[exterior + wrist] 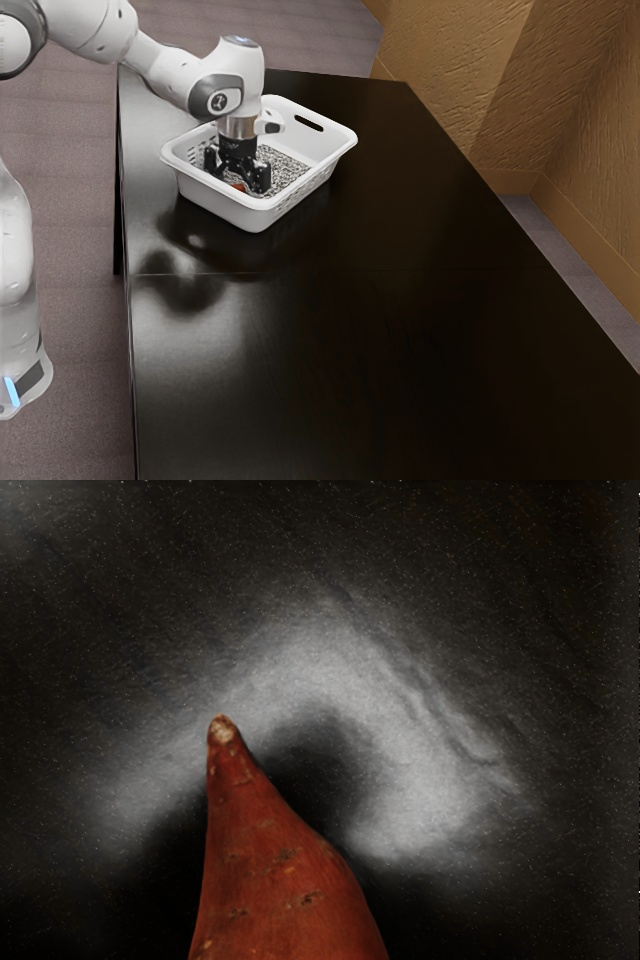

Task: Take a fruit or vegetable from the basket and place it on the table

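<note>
Brown, rough walls stand at the far right of the exterior view, beyond a dark, glossy tabletop. On its far left part sits a white basket, upright, its open top leaving room for the arm to reach in from above. Its raised sides would keep produce from rolling off, but they also crowd the hand.

The claw points down inside the basket, its two fingers spread wide, one on each side of a sweet potato. It looks released, with nothing gripped; whether either finger brushes the skin, I cannot tell. In the wrist view the sweet potato's narrow tip points away from the hand, and its thicker body runs in close under it. That placing suits a pinch across the body, where the grip should hold better than on the taper.

Closing squarely looks like the step in hand; lifting over the rim and setting down on the tabletop remain. An off-centre pinch could let the sweet potato roll or swing.
</note>
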Available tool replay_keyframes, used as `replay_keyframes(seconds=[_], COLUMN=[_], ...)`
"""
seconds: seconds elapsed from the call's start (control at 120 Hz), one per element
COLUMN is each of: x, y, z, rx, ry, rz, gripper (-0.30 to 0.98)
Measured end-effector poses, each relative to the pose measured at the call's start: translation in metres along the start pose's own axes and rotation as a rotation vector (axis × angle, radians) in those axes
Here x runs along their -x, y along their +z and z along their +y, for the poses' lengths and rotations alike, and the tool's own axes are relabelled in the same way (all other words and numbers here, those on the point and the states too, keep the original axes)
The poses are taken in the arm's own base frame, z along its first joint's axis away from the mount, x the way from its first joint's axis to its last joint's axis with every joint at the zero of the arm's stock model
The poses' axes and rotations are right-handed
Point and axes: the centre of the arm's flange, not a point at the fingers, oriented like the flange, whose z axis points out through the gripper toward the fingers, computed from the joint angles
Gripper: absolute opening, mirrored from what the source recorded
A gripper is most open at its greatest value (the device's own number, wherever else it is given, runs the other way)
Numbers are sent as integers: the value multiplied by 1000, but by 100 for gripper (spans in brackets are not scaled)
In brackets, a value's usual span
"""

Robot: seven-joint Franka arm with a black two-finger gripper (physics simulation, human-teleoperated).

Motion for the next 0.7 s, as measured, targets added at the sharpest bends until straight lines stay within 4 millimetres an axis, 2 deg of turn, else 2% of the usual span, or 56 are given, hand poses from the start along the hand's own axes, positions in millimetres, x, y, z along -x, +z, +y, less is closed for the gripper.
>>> replay_keyframes(seconds=[0.258, 0.375, 0.492, 0.583, 0.617, 0.7], x=[-1, -1, -1, -1, -1, 0], y=[0, 1, 2, 1, 0, -3], z=[2, 1, 2, 4, 4, 4], rx=[-1, -3, -5, -3, -1, 5], ry=[1, -2, -4, -2, -1, 0], rz=[8, 7, 8, 11, 13, 19], gripper=[30, 30, 42, 47, 45, 30])
